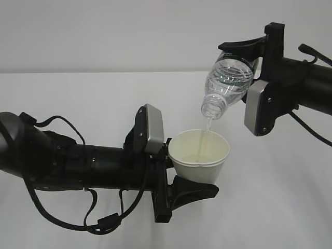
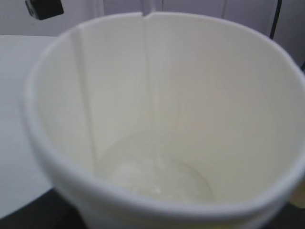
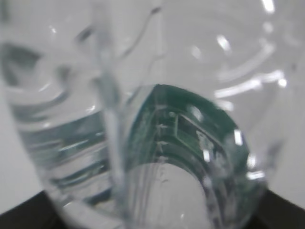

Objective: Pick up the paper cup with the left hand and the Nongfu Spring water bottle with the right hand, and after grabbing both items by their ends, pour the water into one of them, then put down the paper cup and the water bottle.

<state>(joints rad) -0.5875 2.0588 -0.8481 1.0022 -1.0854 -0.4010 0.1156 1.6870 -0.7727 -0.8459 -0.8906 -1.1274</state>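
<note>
White paper cup point(image 1: 199, 154) sits clamped between our left hand point(image 1: 179, 171) fingers, upright. Our right hand point(image 1: 248, 62) fingers grasp the Nongfu Spring water bottle point(image 1: 226, 83), tilted neck-down above the cup, the water point(image 1: 206, 127) streaming in.

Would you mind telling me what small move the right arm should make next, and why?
Probably hold the tilt: the water bottle in the right gripper is neck-down over the paper cup, a thin stream of water is falling in, and only a shallow pool covers the cup's bottom.
</note>
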